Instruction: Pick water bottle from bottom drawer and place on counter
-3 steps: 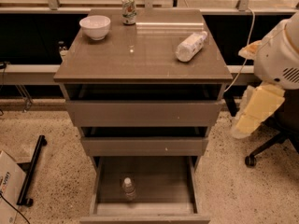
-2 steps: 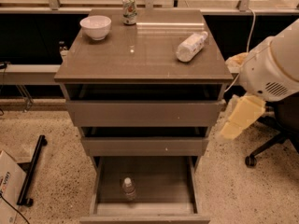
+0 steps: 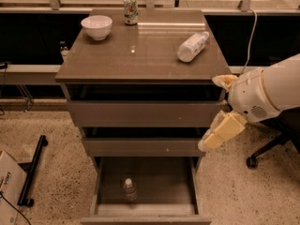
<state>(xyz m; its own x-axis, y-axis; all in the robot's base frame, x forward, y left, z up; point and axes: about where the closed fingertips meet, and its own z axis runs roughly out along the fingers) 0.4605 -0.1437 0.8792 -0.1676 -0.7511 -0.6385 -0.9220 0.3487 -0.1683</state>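
Stage: early | water bottle (image 3: 130, 189) upright in open bottom drawer (image 3: 140, 218), ungrasped | gripper (image 3: 216, 110) beside desk (image 3: 140, 55) front-right corner, fingers apart, empty | left for you: reach, grasp, place

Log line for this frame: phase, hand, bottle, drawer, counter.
phase: pre-grasp | hand: above-right of open bottom drawer, outside it | water bottle: upright inside drawer, untouched | counter: bottle not on it yet
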